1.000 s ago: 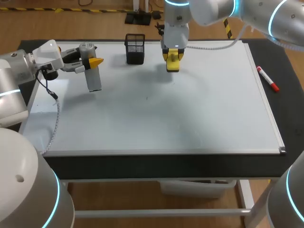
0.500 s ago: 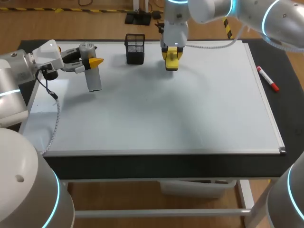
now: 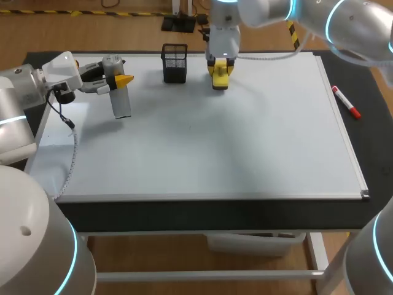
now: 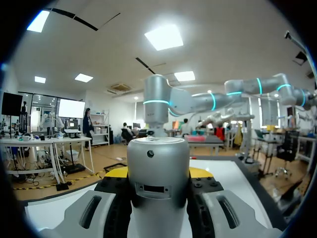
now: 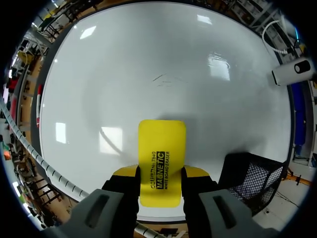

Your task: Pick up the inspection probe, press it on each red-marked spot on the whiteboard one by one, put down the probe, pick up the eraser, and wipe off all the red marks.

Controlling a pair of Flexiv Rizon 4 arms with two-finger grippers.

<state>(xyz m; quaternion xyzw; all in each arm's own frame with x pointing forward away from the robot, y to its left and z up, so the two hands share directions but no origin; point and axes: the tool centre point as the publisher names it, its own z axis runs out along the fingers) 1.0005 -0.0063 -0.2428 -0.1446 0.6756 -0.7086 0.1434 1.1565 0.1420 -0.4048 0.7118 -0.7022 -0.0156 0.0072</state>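
Wiping stage: the right hand (image 3: pixel 220 72) is gripping the yellow eraser (image 5: pixel 162 146) from both sides, its yellow-tipped fingers (image 5: pixel 127 172) clamped on the block's long edges. It is working near the far edge of the whiteboard (image 3: pixel 258 147), just beside the black mesh basket (image 3: pixel 175 61). Whether the pad is touching the board or hanging just above it is not showing clearly.

At the board's left side, the left hand (image 3: pixel 120 80) is clamped on the grey inspection probe (image 3: pixel 121 103), holding it with its lower end pointing down at the board. The probe is not yet lying on the counter (image 3: pixel 368 129).

No red spots are showing on the white surface. Only a faint grey scuff (image 5: pixel 166 78) is lying ahead of the eraser, and a red marker (image 3: pixel 346 102) is resting on the counter off the board's right edge.

By this evidence the wiping is looking close to done. Doing it well is calling for:
- laying the eraser's face flat on the board and pressing evenly rather than on one edge;
- sweeping in overlapping passes toward the scuffed patch;
- steering the wrist clear of the basket, which is looking light enough to tip at a nudge;
- staying well apart from the arm carrying the probe.
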